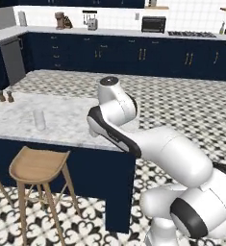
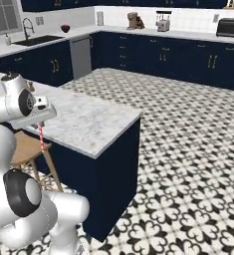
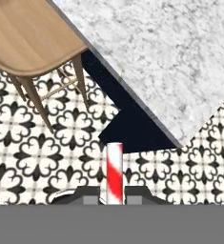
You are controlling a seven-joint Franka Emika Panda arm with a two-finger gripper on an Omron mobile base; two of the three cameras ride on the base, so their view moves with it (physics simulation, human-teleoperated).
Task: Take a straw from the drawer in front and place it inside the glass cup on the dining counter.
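Two dark fingertips (image 3: pixel 92 196) of the end effector (image 3: pixel 114 198) stand nearly closed on a red-and-white striped straw (image 3: pixel 114 174), which rises between them in the hand view. In the right base view the straw (image 2: pixel 40 135) hangs straight down below the hand, beside the near edge of the dining tabletop (image 2: pixel 88 124) and above a wooden stool (image 2: pixel 24 147). The hand view looks down past the straw at the patterned black-and-white floor tiles (image 3: pixel 46 138), the navy base of the tabletop, its marble corner (image 3: pixel 170 62) and the stool seat (image 3: pixel 27 38).

On the marble tabletop (image 1: pixel 66 122) in the left base view a clear glass cup (image 1: pixel 39 119) stands upright, well apart from the arm, with two small brown shakers (image 1: pixel 6 96) near the far left edge. Behind, navy cabinets with brass pulls (image 1: pixel 143 55) line the wall under a pale worktop carrying a toaster oven (image 1: pixel 153 24) and a coffee machine (image 1: pixel 60 20). A sink with a tap (image 2: pixel 31 35) sits at the left in the right base view.
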